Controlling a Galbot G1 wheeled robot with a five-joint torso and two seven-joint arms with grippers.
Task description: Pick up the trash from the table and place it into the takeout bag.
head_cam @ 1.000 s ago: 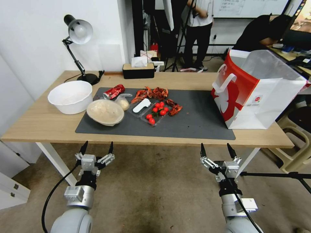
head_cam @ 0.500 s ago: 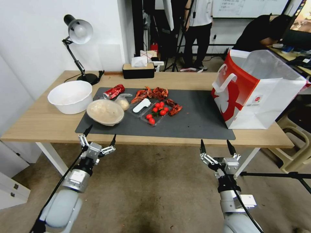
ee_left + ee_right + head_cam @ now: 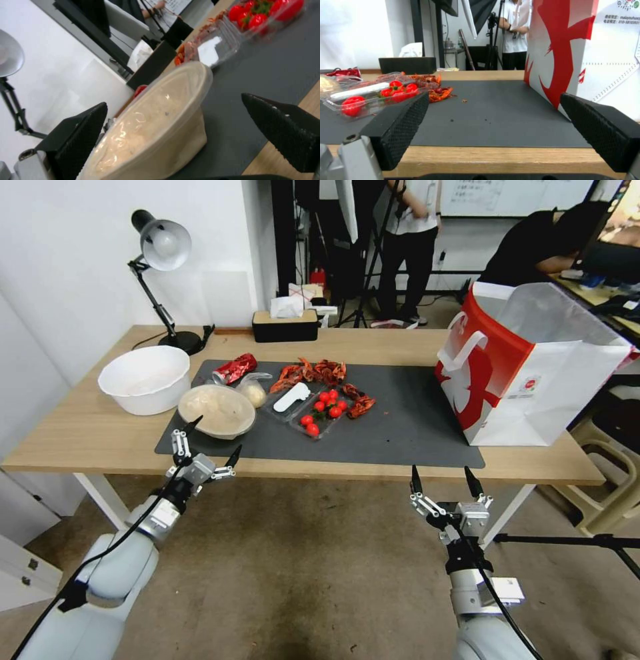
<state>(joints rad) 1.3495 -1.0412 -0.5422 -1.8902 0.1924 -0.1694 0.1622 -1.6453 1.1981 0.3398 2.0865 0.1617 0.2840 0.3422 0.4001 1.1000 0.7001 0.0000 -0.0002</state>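
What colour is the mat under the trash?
Dark grey mat, plain; clearest in the head view.

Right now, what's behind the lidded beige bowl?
Behind the lidded beige bowl lie the crushed red can and the clear plastic bag with a pale lump. The bowl hides the bag's near edge.

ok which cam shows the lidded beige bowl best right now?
Left wrist view: the lidded beige bowl sits large between the open left gripper fingers, lid sheen and side wall clear. Head view shows the bowl whole but smaller, on the mat's near left corner, the left gripper just short of it. The right wrist view faces the takeout bag instead.
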